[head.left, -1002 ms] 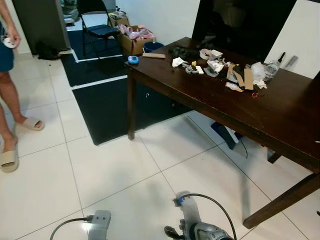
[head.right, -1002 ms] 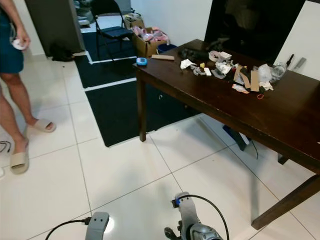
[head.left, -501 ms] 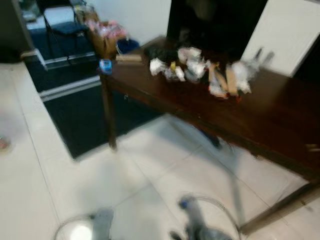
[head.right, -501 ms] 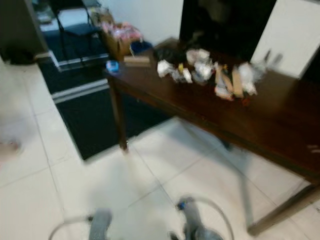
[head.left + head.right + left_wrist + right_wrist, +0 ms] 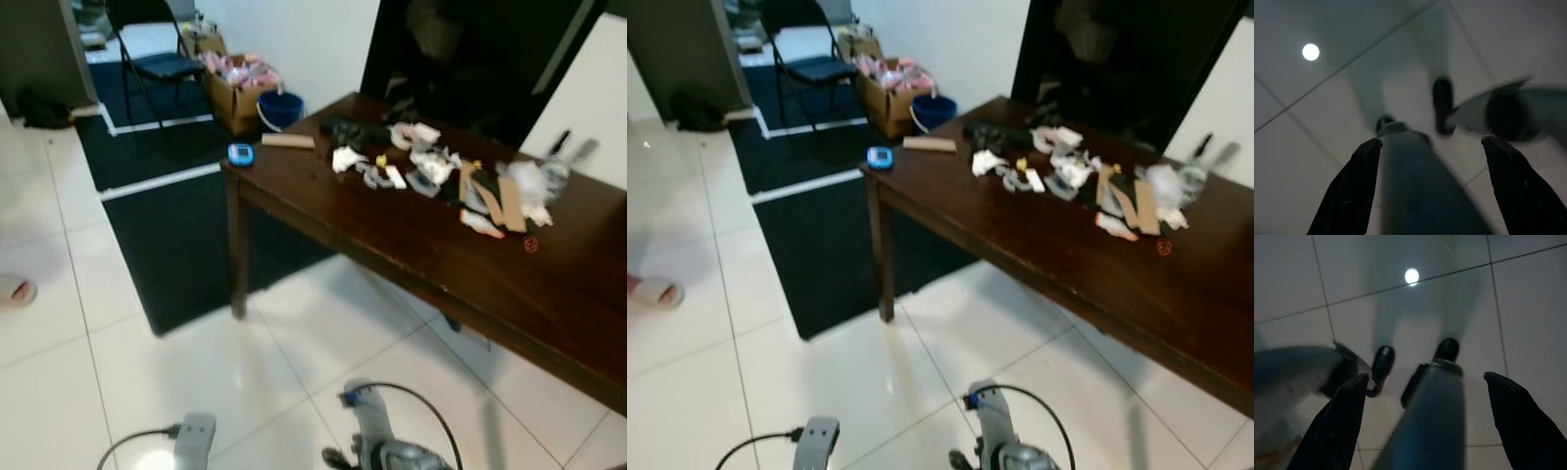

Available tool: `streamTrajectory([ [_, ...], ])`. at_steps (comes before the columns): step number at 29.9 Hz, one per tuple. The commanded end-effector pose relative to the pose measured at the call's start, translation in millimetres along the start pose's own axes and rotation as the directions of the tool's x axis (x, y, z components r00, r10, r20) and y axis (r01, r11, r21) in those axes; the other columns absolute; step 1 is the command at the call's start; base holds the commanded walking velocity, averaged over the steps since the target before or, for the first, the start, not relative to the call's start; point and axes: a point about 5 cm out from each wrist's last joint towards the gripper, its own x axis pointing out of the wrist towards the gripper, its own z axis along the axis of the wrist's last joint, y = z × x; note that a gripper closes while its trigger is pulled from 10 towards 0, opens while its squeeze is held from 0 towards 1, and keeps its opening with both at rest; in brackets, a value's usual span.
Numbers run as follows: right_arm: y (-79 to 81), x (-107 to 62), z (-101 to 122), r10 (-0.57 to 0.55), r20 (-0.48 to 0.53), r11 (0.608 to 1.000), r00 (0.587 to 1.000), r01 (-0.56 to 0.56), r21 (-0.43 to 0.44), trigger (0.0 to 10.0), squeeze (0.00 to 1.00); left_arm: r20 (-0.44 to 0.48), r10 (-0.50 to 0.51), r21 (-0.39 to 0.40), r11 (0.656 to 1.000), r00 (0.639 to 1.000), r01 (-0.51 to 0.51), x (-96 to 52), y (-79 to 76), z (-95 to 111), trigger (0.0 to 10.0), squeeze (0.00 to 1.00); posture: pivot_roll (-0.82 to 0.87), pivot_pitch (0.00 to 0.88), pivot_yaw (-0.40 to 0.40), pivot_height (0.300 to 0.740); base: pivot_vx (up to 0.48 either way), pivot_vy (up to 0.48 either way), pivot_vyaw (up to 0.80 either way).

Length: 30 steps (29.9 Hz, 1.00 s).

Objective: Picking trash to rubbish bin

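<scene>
Ahead, trash [image 5: 441,171] atop dark table [image 5: 460,255].

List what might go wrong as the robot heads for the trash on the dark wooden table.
1. The scraps of paper and cardboard lie mixed with a clear plastic bottle; a reach may topple it.
2. The small blue gadget sits at the dark wooden table's corner, easily knocked off.
3. A person's sandalled foot is nearby.

Glossy white floor tiles [image 5: 59,392] reflect a round ceiling light. A dark wooden tabletop [image 5: 549,284] stands beside a black rug [image 5: 176,235]. Behind it, a white wall [image 5: 313,39], a folding chair [image 5: 157,49] and a cardboard box [image 5: 235,88]
</scene>
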Motion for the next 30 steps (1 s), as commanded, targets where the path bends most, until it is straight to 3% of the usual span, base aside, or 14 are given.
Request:
streamTrajectory([
  [1, -0.5, 0.0, 1, -0.006, 0.002, 1.000, 1.000, 0.006, 0.005, 10.0, 0.00, -0.033, -0.007, -0.005, 1.000, 0.999, 0.007, -0.8, -2.2, -10, 10.0, 0.00, 0.11, 0.063, -0.074, 0.740, 0.420, 0.000, 0.00],
  [9, -1.6, -0.1, 1, -0.021, 0.000, 1.000, 1.000, 0.021, 0.021, 10.0, 0.00, -0.030, -0.006, -0.007, 1.000, 1.000, 0.005, -1.1, -1.0, -9, 10.0, 0.00, 0.11, 0.068, -0.072, 0.740, 0.420, 0.000, 0.00],
  [14, -11.4, -3.1, -1, -0.074, 0.009, 0.990, 0.997, 0.072, 0.121, 10.0, 0.00, -0.029, -0.002, -0.009, 1.000, 1.000, 0.002, -1.6, 0.6, -9, 10.0, 0.00, 0.11, 0.074, -0.065, 0.740, 0.421, 0.000, -0.80],
  [19, -22.4, -7.6, -10, -0.124, -0.008, 0.980, 0.992, 0.124, 0.154, 10.0, 0.00, -0.029, 0.001, -0.008, 1.000, 1.000, -0.001, -1.8, 1.5, -9, 10.0, 0.00, 0.11, 0.081, -0.057, 0.740, 0.419, 0.000, -0.80],
  [23, -36.3, -14.3, -25, -0.199, -0.072, 0.968, 0.977, 0.207, 0.143, 10.0, 0.00, -0.029, 0.017, -0.019, 1.000, 0.999, -0.018, -2.2, 3.3, -9, 10.0, 0.00, 0.10, 0.081, -0.052, 0.740, 0.094, 0.000, -0.80],
  [28, -61.3, -31.2, -57, -0.321, -0.217, 0.929, 0.922, 0.351, 0.114, 10.0, 0.00, -0.021, 0.033, -0.040, 0.999, 0.999, -0.034, -3.0, 6.0, -9, 10.0, 0.00, 0.10, 0.081, -0.051, 0.740, 0.000, 0.000, -0.80],
  [30, -63.2, -33.3, -62, -0.327, -0.236, 0.928, 0.915, 0.358, 0.106, 10.0, 0.00, -0.020, 0.034, -0.041, 0.999, 0.999, -0.035, -3.0, 6.0, -9, 10.0, 0.00, 0.10, 0.082, -0.052, 0.740, 0.000, 0.000, -0.80],
])
